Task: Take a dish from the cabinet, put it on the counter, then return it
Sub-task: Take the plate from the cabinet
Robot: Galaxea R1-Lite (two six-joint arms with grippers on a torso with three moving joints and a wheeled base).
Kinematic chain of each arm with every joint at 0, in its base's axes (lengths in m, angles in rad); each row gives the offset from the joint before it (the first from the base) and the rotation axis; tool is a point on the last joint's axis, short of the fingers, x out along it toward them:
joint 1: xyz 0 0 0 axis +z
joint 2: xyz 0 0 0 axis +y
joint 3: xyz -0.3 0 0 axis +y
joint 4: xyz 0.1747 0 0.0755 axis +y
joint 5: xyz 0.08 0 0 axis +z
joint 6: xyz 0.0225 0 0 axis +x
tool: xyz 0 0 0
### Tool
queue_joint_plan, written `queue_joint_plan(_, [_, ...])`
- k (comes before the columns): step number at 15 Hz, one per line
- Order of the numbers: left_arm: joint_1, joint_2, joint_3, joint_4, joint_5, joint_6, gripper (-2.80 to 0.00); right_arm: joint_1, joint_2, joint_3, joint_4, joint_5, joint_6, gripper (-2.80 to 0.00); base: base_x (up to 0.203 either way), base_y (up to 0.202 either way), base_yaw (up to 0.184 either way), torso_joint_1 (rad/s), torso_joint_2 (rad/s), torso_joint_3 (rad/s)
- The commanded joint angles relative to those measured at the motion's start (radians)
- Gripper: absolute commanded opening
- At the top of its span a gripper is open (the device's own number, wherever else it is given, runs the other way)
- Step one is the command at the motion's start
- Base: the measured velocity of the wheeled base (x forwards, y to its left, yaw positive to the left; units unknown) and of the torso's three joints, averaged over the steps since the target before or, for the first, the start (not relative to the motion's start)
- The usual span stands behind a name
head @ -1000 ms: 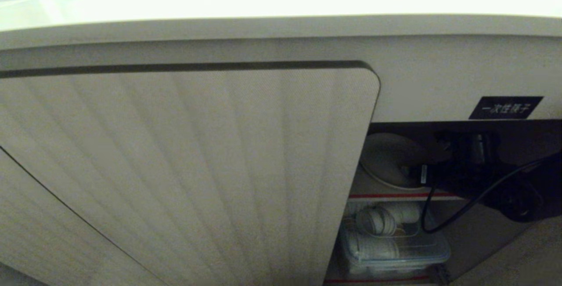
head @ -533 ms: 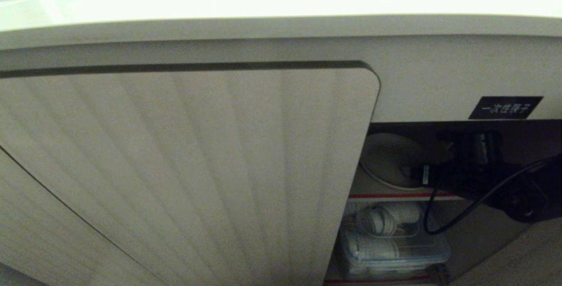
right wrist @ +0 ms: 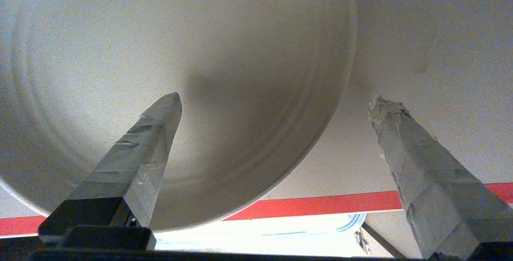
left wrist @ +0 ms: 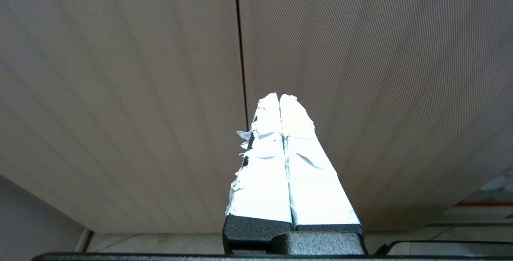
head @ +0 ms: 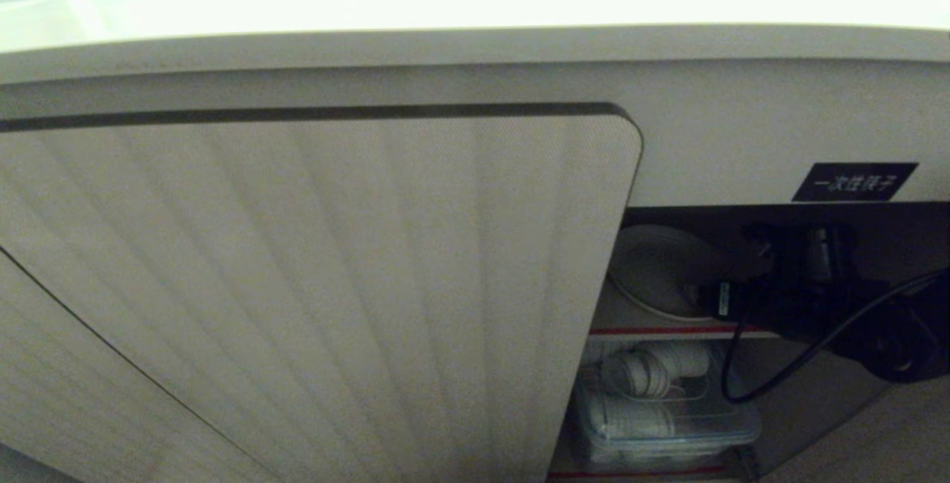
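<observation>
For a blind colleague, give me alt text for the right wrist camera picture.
The right gripper, its fingers spread wide, points at a cream plate lying on a red-edged cabinet shelf; one finger shows over the plate, the other beside its rim.

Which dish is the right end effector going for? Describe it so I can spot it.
Look below the counter, into the open cabinet beside the ribbed door. On its upper red-edged shelf lies the dish: plain, cream-white, unlike the boxed white items below.
</observation>
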Motion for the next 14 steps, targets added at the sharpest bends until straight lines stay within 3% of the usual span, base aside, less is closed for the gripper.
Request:
queue_joint_plan(1, [0.000, 0.000, 0.000, 0.000, 0.000, 0.000, -2.80, 0.000, -0.004, 0.002, -0.004, -0.002, 0.001, 0.00, 0.000, 0.000, 0.000, 0.000, 0.00, 0.000])
queue_joint_plan(14, [0.000, 0.000, 0.000, 0.000, 0.000, 0.000, -2.80, 0.000, -0.054, 0.013, 0.079, -0.002, 0.000, 0.00, 0.000, 0.000, 0.000, 0.000, 0.00, 0.000])
